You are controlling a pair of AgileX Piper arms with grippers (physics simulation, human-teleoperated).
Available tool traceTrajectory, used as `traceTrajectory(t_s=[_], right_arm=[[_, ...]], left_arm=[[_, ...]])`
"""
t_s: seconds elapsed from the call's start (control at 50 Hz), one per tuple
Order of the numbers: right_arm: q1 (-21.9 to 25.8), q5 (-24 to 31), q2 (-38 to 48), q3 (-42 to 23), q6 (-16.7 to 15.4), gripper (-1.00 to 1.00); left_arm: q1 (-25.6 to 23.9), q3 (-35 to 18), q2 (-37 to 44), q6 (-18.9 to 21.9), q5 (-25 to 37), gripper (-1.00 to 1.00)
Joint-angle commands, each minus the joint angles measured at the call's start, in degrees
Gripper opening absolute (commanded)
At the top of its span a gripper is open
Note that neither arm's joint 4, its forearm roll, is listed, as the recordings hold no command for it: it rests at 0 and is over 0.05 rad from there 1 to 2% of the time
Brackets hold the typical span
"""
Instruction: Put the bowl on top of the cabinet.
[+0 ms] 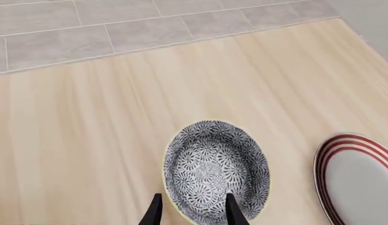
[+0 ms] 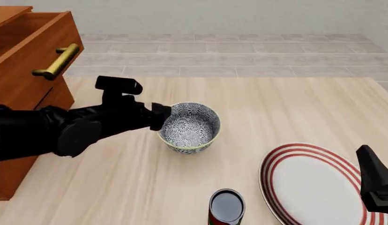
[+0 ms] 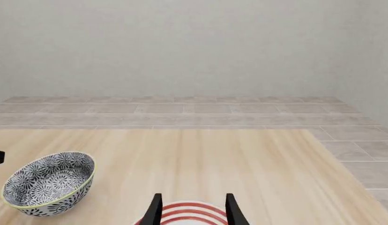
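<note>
progress: early, nothing lifted | small deep blue-black floral bowl [image 2: 190,127] rests on pale wooden worktop [image 2: 294,108], frame centre | left gripper [image 1: 192,210] spread astride rim, not clamped | reddish-brown wooden cabinet [image 2: 22,61] upper left, top awaiting bowl

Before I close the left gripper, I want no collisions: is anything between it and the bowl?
Nothing visible. The left gripper is open at the bowl, its fingertips straddling the near rim. The plate lies apart, off to one side.

The small deep floral-patterned bowl [image 2: 190,127] sits on the pale wooden table [image 2: 294,108], its near rim between the left gripper's [image 1: 191,212] fingers [image 1: 234,211].
</note>
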Motion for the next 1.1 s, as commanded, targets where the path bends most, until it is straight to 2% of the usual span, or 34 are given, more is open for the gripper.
traceTrajectory(t_s=[0.02,0.46,1.1], right_arm=[[0.0,0.0,0.0,0.0,0.0,1.00],[0.0,0.0,0.0,0.0,0.0,1.00],[0.0,0.0,0.0,0.0,0.0,1.00]], left_arm=[[1.1,-1.3,1.7,-0.3,0.6,1.00],[2.9,-3.6,6.2,0.1,-0.3,1.00],[2.4,-5.8,14.0,-0.1,-2.0,1.00]])
